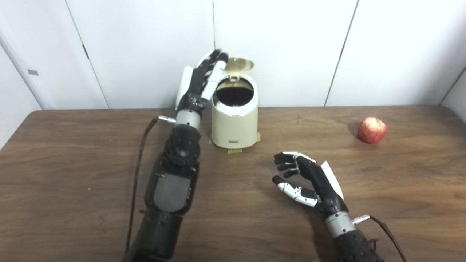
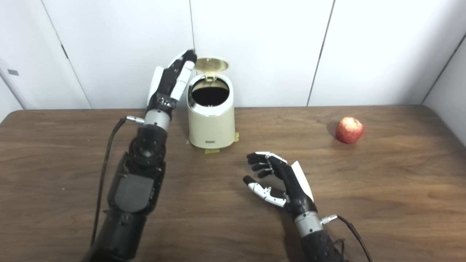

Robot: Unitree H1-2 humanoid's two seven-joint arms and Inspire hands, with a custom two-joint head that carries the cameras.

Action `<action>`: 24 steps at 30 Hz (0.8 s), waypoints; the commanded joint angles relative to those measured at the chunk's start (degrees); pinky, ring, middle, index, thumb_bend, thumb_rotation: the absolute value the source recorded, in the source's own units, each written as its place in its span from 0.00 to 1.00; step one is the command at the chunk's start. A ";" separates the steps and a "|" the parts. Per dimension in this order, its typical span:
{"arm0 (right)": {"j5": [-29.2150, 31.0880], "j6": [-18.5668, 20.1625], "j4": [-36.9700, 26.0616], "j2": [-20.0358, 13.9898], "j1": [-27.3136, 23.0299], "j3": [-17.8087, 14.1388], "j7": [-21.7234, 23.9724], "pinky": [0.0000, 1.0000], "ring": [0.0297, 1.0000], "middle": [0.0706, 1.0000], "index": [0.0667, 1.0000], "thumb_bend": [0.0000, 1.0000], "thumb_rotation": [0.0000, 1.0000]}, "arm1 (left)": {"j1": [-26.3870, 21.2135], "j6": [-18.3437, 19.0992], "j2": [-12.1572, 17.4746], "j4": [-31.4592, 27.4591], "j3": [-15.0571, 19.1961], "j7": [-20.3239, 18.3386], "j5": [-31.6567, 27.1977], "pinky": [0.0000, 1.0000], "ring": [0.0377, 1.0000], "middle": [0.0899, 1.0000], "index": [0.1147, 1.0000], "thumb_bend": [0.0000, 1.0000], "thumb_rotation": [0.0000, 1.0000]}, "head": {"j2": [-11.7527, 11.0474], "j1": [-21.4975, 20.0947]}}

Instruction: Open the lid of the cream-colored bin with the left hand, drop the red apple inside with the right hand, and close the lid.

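Cream-colored cylindrical bin [image 1: 235, 123] stands lid [image 1: 238, 65] up, its inside too dark for me to read. My left hand [image 1: 202, 82], fingers extended, is beside the lid. Right hand [image 1: 304, 178] hovers partly closed, empty; round red apple [image 1: 371, 130] sits well apart on the brown wooden table [image 1: 72, 163].

- The bin [image 1: 235, 122] is set at the back of the table [image 1: 72, 163], left of centre, its lid [image 1: 238, 65] raised behind the opening.
- The left hand [image 1: 202, 82] is held just left of the bin.
- The apple [image 1: 371, 130] is placed far right.
- The right hand [image 1: 309, 180] is positioned in front, between bin and apple.
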 commanded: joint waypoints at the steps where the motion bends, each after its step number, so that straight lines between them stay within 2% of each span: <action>1: -0.21 -1.28 0.53 0.37 0.31 0.25 -0.39 0.57 0.65 0.66 0.66 0.24 0.27 | 0.43 -4.55 1.00 -4.75 0.52 2.04 -0.63 0.79 0.85 0.84 0.81 0.38 1.00 | 0.09 0.04; 4: -0.25 -0.81 0.33 0.36 0.36 0.27 -0.30 0.57 0.65 0.66 0.66 0.24 0.28 | 5.20 -8.16 0.95 -9.46 1.63 2.48 -3.00 0.76 0.81 0.80 0.78 0.28 0.99 | -0.33 -0.70; 6: -0.34 -0.84 0.18 0.23 0.47 0.26 -0.31 0.57 0.65 0.66 0.66 0.24 0.29 | 8.70 -11.02 0.57 -11.77 2.78 3.57 -4.75 0.72 0.76 0.73 0.71 0.24 0.99 | -0.21 -0.61; 9: -0.08 -1.83 0.02 0.14 0.64 0.00 -0.67 0.57 0.65 0.66 0.66 0.24 0.28 | 15.13 -12.89 0.09 -15.38 4.03 5.12 -5.18 0.69 0.71 0.68 0.64 0.21 0.88 | -0.33 -0.89; 13: 1.79 -2.01 -1.88 0.43 1.16 -1.38 -0.94 0.56 0.65 0.67 0.66 0.25 0.34 | 24.80 -15.18 0.82 -19.67 4.03 3.58 -9.08 0.69 0.73 0.70 0.66 0.14 0.71 | -0.56 -1.35; 16: 2.32 -1.71 -4.24 0.47 1.18 -2.63 -1.18 0.56 0.64 0.67 0.66 0.27 0.43 | 30.96 -18.94 1.04 -20.51 3.63 2.36 -12.86 0.70 0.73 0.70 0.66 0.15 0.64 | -0.38 -1.55; 18: 2.34 -2.03 -5.39 0.51 0.86 -3.31 -1.58 0.55 0.63 0.66 0.65 0.28 0.44 | 33.39 -21.27 1.42 -20.06 3.41 1.38 -15.16 0.70 0.73 0.71 0.67 0.16 0.62 | -0.44 -1.80; 21: -0.87 -2.09 -8.06 -0.23 -0.65 -4.33 -2.79 0.55 0.63 0.65 0.64 0.29 0.44 | 36.80 -23.79 2.07 -19.27 3.27 0.40 -16.24 0.71 0.74 0.72 0.67 0.17 0.64 | -0.60 -2.13; 24: -7.88 -0.16 -11.08 -2.85 -2.99 -4.56 -2.69 0.51 0.61 0.65 0.65 0.30 0.46 | 38.63 -25.09 2.39 -18.74 3.32 -0.11 -16.22 0.71 0.74 0.72 0.66 0.16 0.64 | -0.53 -2.29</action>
